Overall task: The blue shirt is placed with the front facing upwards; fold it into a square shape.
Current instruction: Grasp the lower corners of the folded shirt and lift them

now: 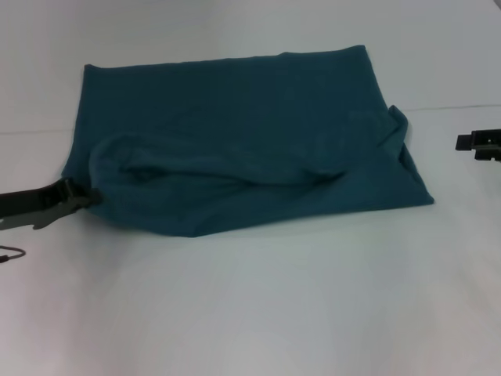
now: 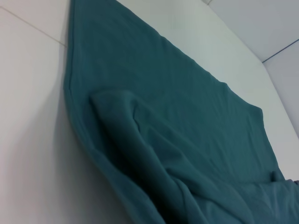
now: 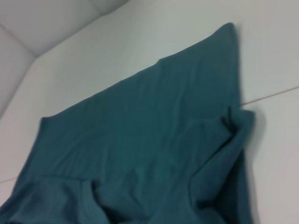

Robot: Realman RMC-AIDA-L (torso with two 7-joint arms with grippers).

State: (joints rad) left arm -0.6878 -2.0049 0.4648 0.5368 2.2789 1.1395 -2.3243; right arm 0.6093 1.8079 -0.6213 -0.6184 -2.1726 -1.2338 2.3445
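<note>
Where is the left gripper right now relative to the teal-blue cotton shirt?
In the head view, the left gripper sits at the near left corner of the partly folded teal-blue cotton shirt, low on the white table.

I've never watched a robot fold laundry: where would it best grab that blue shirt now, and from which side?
Probably at the near corners of the blue shirt, coming in low from each side. Its near part lies bunched in a loose roll, and the corners stick out at both ends. The left gripper is already at the left one; the right gripper waits off to the right.
</note>
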